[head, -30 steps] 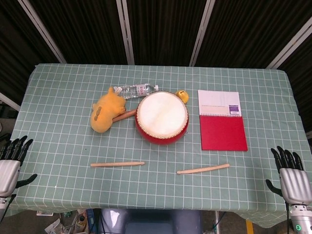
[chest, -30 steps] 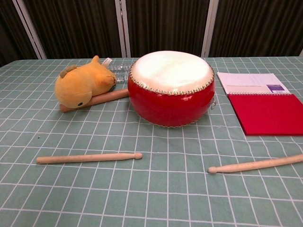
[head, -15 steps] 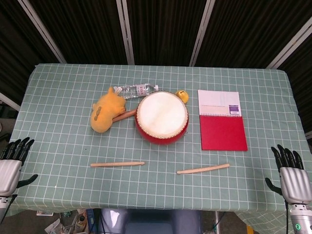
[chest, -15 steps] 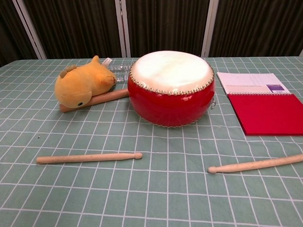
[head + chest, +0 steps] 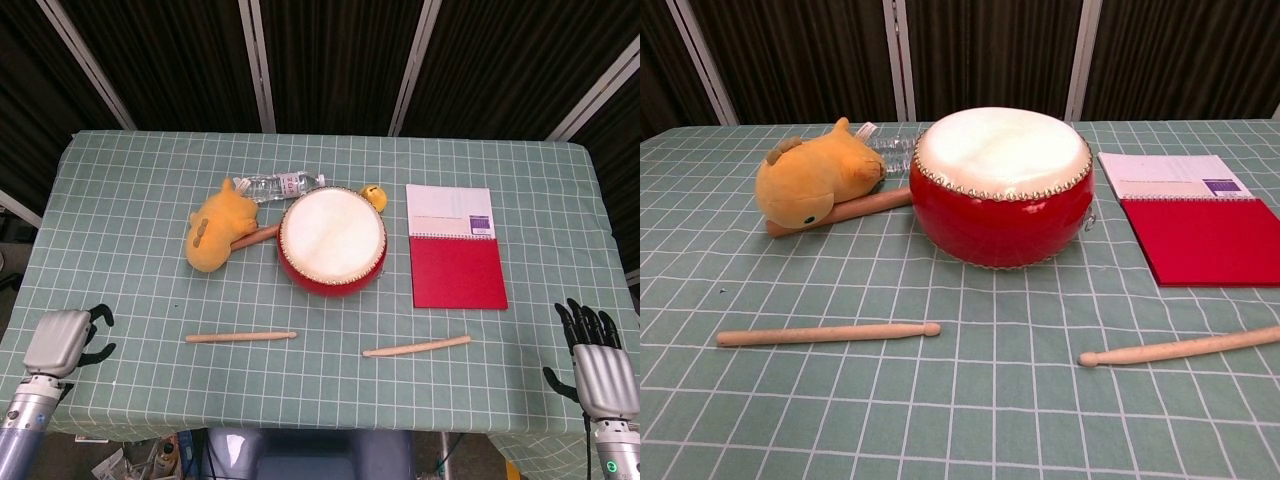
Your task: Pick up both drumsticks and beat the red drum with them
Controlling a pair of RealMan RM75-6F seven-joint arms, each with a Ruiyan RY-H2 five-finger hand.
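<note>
The red drum [image 5: 333,238] [image 5: 1002,190] with its white skin stands mid-table. Two wooden drumsticks lie on the cloth in front of it: the left drumstick [image 5: 241,337] [image 5: 828,333] and the right drumstick [image 5: 417,347] [image 5: 1180,347]. My left hand [image 5: 68,340] hovers over the table's front left corner, back up, dark fingers pointing toward the left drumstick, a good way short of it, holding nothing. By the front right corner my right hand [image 5: 598,360] is above the table, fingers spread upward, empty. Neither hand shows in the chest view.
A yellow plush toy [image 5: 215,230] [image 5: 812,180] lies left of the drum on a thicker wooden stick [image 5: 256,237] [image 5: 855,209]. Behind are a water bottle [image 5: 281,185] and a small yellow toy [image 5: 374,195]. A red-and-white notebook [image 5: 457,262] [image 5: 1200,230] lies right of the drum.
My left hand has moved right onto the table's front left corner and mostly closed, fingers now pointing toward the left drumstick. The right hand and both drumsticks have stayed put.
</note>
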